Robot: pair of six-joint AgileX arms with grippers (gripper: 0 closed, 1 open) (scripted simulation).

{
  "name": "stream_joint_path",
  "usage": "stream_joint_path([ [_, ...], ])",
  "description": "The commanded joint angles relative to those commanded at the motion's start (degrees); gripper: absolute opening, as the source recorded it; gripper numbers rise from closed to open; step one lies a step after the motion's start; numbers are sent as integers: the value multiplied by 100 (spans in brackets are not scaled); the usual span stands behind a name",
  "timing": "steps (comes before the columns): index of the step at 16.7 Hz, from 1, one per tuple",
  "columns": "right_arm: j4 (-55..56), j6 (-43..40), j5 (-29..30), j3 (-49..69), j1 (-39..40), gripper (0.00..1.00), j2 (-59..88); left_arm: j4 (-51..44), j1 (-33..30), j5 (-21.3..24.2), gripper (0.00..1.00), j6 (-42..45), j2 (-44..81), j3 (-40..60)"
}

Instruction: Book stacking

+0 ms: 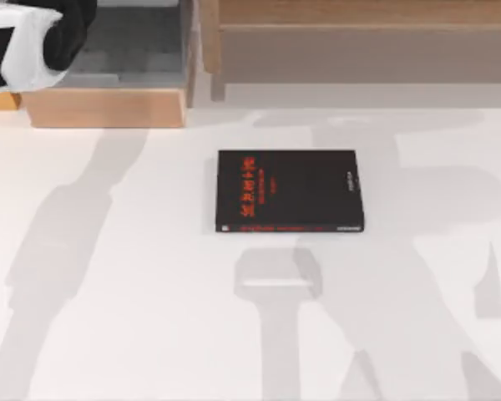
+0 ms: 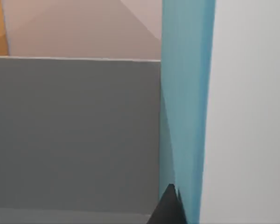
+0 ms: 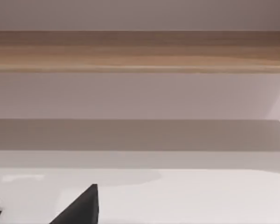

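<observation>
Black book (image 1: 289, 190) with red lettering lies flat near the middle of our counter (image 1: 108, 292), its spine toward the near edge. Our left wrist view has a teal book (image 2: 186, 107) standing on edge close before the camera, beside a grey panel (image 2: 74, 135); a dark fingertip (image 2: 170, 207) touches its lower end, though we cannot tell how those jaws stand. Our left arm (image 1: 29, 42) sits at the top view's far left corner over a wooden box (image 1: 104, 107). Our right wrist view faces a wooden shelf (image 3: 140, 51); we cannot tell the state of those jaws either.
</observation>
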Motion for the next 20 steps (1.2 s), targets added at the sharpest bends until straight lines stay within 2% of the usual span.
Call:
stream_joint_path([
  [5, 0, 0, 0, 0, 0, 100, 0, -19, 133, -350, 0, 58, -149, -112],
  [13, 0, 0, 0, 0, 0, 100, 0, -121, -122, 186, 0, -58, -154, -90],
  [20, 0, 0, 0, 0, 0, 100, 0, -126, -128, 115, 0, 87, -254, -152],
])
